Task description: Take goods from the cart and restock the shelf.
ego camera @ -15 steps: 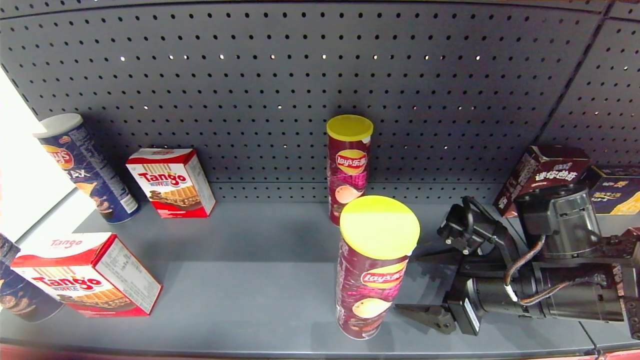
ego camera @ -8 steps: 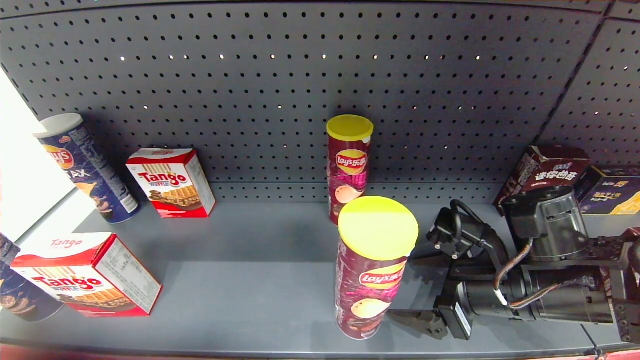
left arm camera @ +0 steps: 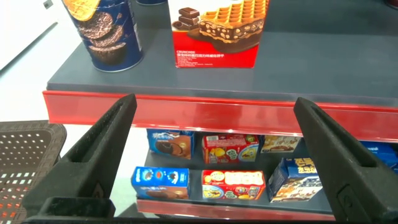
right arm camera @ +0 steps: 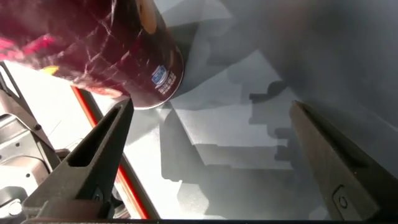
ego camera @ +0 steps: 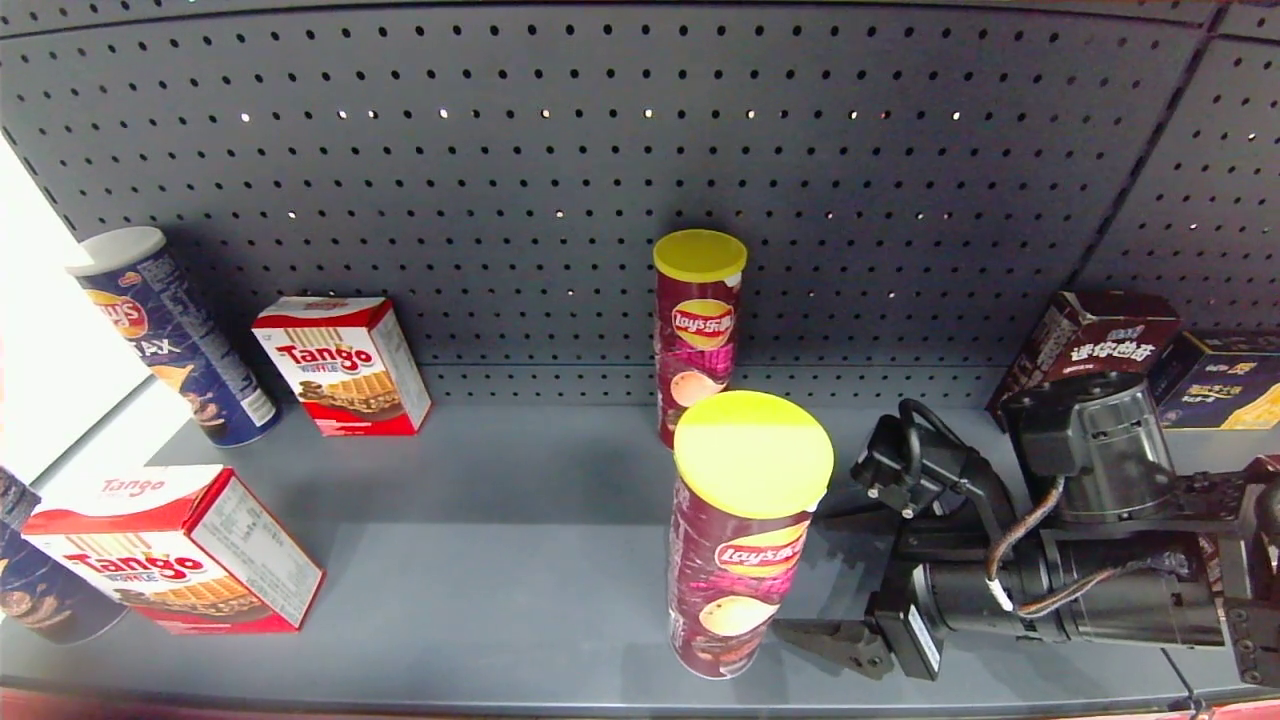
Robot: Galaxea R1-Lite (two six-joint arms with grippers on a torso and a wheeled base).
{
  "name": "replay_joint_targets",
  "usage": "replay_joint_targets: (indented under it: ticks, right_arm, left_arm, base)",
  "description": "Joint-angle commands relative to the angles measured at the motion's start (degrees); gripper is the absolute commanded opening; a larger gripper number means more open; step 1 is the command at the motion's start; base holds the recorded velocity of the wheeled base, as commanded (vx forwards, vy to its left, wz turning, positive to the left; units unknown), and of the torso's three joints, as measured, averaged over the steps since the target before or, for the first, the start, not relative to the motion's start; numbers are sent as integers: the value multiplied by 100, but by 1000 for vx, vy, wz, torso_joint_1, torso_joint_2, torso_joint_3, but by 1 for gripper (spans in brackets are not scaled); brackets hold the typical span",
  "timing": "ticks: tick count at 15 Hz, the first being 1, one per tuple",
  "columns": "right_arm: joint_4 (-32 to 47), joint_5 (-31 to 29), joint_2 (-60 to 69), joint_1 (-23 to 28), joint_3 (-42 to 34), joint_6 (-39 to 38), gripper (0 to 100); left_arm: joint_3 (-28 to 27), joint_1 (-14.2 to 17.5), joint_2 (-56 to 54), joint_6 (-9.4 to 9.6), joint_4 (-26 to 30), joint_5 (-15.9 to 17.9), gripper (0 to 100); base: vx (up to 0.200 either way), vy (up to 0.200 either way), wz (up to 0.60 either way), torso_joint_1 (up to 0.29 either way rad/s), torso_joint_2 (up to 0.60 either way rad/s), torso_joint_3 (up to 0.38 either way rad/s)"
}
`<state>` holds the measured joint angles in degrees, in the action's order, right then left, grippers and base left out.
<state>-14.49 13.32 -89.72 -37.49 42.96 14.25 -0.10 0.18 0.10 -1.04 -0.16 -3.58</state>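
**Chips can upright on shelf, both grippers released**

Grey shelf (ego camera: 500, 560) with a pegboard back. The right gripper (ego camera: 815, 580) is low over the shelf, fingers spread wide and holding nothing. It sits just beside the front chips can (ego camera: 745, 560), which stands near the shelf's front edge with its yellow lid on, contents hidden. The rear chips can (ego camera: 697, 340) stands behind it, also lidded. Two closed wafer boxes (ego camera: 170, 560) and a lidded blue can (ego camera: 175, 335) are on the left, dark boxes (ego camera: 1085, 345) on the right. The left gripper (left arm camera: 214, 155) is spread open and empty below the shelf's red edge, facing small boxes (left arm camera: 233, 185) on a lower shelf
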Motion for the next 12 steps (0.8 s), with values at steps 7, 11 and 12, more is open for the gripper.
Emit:
replay_joint_targets:
  ticks: [7, 11, 12]
  right_arm:
    - [-97, 4, -204, -101, 116, -1, 100]
    - [-115, -84, 210, 198, 63, -19, 100]
    - [-115, -84, 333, 312, 63, -28, 100]
  left_arm:
    - [1, -1, 8, -11, -2, -2, 100]
    - [1, -1, 8, -11, -2, -2, 100]
    - [1, -1, 8, -11, -2, -2, 100]
  base:
    - [0, 0, 0, 0, 0, 0]
    - [0, 0, 0, 0, 0, 0]
    - [0, 0, 0, 0, 0, 0]
